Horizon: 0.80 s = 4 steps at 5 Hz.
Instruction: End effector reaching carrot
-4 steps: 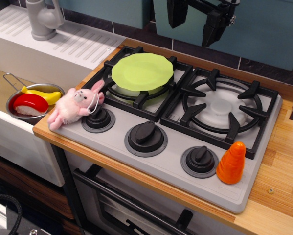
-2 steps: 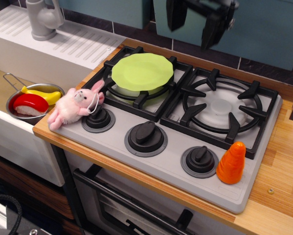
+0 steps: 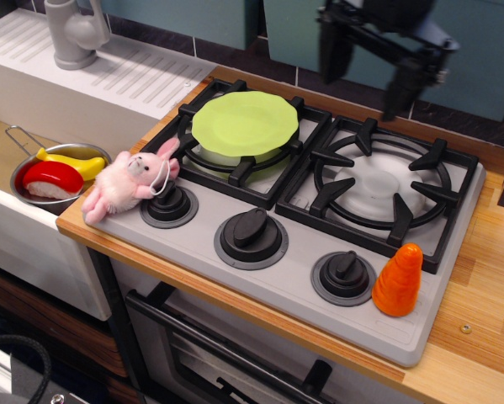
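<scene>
The orange toy carrot [image 3: 398,280] stands upright on the grey stove top at its front right corner, beside the right knob [image 3: 343,276]. My black gripper [image 3: 368,97] hangs at the top of the view, above the back of the right burner [image 3: 378,183]. Its two dark fingers [image 3: 334,55] point down, spread apart with nothing between them. The gripper is well above and behind the carrot, not touching it. Its body is blurred.
A green plate [image 3: 245,123] lies on the left burner. A pink plush rabbit [image 3: 127,183] lies by the left knob. A metal pot [image 3: 31,186] with red and yellow toy food sits in the sink at left. A grey faucet [image 3: 71,32] stands at the back left.
The gripper has moved right and somewhat lower, from above the gap between burners to above the right burner. Nothing else has moved.
</scene>
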Each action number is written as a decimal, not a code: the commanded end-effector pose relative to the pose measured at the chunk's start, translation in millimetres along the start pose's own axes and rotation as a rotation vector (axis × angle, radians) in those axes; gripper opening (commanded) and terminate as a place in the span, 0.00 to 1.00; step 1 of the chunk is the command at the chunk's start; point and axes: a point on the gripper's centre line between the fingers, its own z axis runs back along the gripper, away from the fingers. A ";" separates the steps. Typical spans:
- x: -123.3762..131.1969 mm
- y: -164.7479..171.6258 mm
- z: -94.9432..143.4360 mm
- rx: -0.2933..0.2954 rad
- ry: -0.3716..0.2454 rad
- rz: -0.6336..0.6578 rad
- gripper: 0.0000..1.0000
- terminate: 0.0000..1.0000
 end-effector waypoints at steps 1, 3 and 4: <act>-23.1 -11.9 18.6 0.013 -0.056 0.010 1.00 0.00; -44.2 -29.8 6.3 0.027 -0.080 0.003 1.00 0.00; -47.5 -40.7 5.1 0.037 -0.083 0.010 1.00 0.00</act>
